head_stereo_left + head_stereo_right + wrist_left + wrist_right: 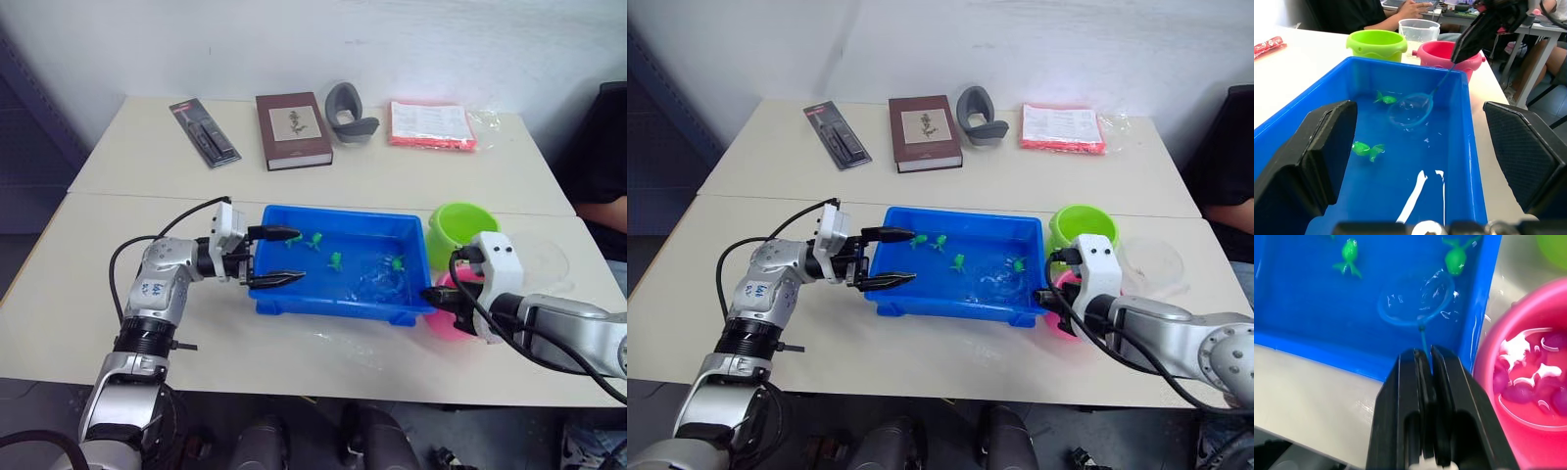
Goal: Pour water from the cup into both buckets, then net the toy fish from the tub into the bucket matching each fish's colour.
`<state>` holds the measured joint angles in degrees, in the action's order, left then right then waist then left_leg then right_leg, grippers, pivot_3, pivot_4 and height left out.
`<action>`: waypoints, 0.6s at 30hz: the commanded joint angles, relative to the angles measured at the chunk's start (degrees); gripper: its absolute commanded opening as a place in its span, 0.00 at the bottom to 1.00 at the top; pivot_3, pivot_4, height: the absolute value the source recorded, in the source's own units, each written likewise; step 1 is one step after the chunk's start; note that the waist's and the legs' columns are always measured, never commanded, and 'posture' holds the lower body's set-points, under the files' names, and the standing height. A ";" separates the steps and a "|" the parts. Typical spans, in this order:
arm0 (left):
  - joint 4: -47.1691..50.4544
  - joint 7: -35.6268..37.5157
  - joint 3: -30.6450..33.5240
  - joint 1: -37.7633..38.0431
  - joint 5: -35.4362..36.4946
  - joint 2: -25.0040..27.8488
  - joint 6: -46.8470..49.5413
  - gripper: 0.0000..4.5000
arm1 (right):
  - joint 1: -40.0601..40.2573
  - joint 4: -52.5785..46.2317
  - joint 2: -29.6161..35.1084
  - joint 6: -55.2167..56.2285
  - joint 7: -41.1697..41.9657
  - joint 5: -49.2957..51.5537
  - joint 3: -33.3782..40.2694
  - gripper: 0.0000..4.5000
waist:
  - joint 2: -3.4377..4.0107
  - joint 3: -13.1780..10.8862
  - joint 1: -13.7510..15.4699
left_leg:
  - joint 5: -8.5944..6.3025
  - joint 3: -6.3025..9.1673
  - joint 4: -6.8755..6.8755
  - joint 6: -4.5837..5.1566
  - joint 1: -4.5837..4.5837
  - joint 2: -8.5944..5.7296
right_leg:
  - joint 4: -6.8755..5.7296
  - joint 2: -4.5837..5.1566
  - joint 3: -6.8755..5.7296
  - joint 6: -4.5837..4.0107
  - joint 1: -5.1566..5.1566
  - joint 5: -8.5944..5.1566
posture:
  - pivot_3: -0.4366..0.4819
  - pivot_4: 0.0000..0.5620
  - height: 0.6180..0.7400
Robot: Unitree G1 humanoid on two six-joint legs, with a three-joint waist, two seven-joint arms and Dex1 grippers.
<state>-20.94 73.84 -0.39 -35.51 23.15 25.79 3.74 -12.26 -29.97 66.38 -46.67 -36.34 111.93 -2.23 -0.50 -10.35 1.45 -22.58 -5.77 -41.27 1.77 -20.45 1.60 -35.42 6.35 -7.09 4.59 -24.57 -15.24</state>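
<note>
Head pair: high above the table (294, 333), facing forward and down, far enough to take in both arms. Left wrist: low and close at the tub (1459, 161) end, looking along it toward the buckets. Right wrist: close, steeply down onto the net (1418, 301). Shared by all: the tub's water.
</note>
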 commanded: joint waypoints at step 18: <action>1.50 -0.92 1.04 0.61 0.76 -0.46 -1.57 0.99 | -6.32 4.23 -12.27 -0.14 -17.11 1.07 0.77 0.00 | 0.04 0.01 -0.09 | 0.00 0.07 0.01 0.00 -0.08 -0.01 | 0.05 0.00 -0.08 0.00 0.00 0.00 | 0.48 0.27 1.00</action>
<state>-20.93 72.89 -0.27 -35.04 23.21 25.36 2.96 -18.07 -24.66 54.11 -47.76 -51.97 112.77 -1.97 -0.46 -10.35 1.37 -22.58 -5.68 -41.26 1.77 -20.54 1.60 -35.37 6.35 -7.19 4.59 -24.56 -15.24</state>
